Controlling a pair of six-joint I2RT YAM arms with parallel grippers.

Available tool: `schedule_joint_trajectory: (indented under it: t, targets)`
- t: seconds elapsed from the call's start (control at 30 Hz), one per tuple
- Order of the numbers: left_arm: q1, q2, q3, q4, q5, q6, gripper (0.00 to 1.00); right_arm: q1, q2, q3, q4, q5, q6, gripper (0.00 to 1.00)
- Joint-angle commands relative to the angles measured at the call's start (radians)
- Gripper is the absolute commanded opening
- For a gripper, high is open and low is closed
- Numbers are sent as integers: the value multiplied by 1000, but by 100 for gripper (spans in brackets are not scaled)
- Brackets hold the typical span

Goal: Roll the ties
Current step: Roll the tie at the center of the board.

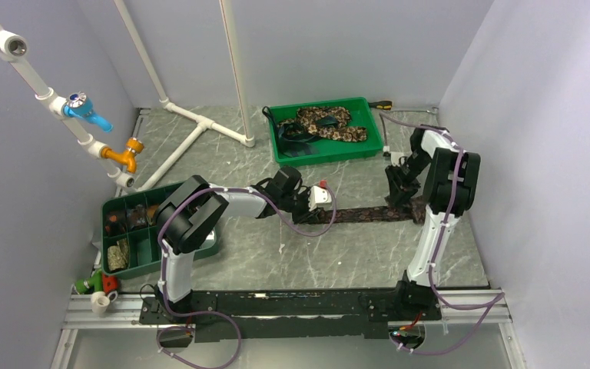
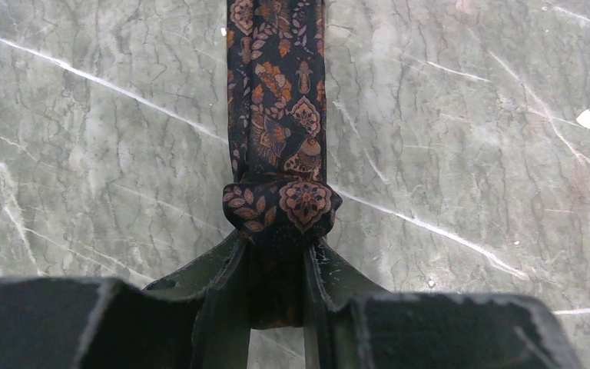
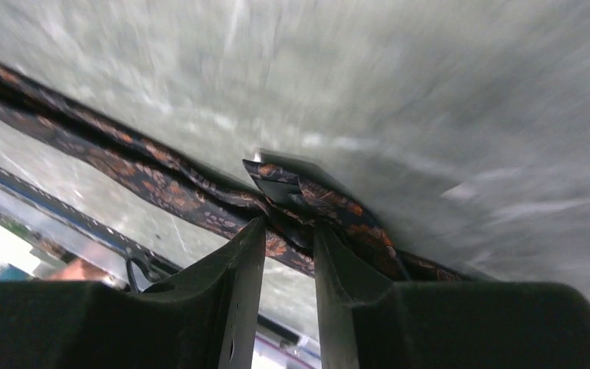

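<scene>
A dark tie [image 1: 369, 214] with an orange floral pattern lies stretched across the marble table between my two grippers. In the left wrist view the tie [image 2: 276, 92] runs straight away from me, and its near end is curled into a small roll [image 2: 280, 206]. My left gripper [image 2: 276, 254] is shut on that roll, at the tie's left end in the top view [image 1: 324, 201]. My right gripper [image 1: 401, 192] is at the tie's right end. There its fingertips are still part open around a bunched fold of the tie [image 3: 161, 184], with my right gripper [image 3: 288, 227] tilted and the view blurred.
A green tray [image 1: 361, 146] at the back holds a tan-and-brown mottled tie [image 1: 330, 123] and a dark one. A green divided bin [image 1: 134, 254] with small items stands at the left. White pipes [image 1: 192, 131] cross the back left. A screwdriver [image 1: 380, 104] lies behind the tray.
</scene>
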Motion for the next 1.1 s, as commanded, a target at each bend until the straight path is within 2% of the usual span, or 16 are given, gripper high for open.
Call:
schedule_joint_trajectory:
  t: [0.0,0.13,0.33,0.5,0.6,0.8,0.97,1.07]
  targets:
    - [12,27,-38,-177,-65,56,18,-1,-79,-221,77,141,-78,31]
    - [13,24,-38,-177,-55,57,18,-4,-138,-309,135,158,-72,32]
    - [14,29,-39,-181,-55,37,18,8,-149,-65,67,6,-20,40]
    - [15,20,-56,-186,-63,31,18,27,-197,-76,17,15,-52,48]
    - [14,18,-57,-181,-67,22,18,5,-283,-130,-44,13,-101,50]
    - [15,26,-46,-174,-66,16,18,-5,-473,-385,-141,95,-187,37]
    - [15,24,-48,-176,-64,20,18,-18,-477,-591,30,248,-173,34]
    - [15,21,-57,-179,-61,27,18,-35,-401,-573,146,313,-152,34]
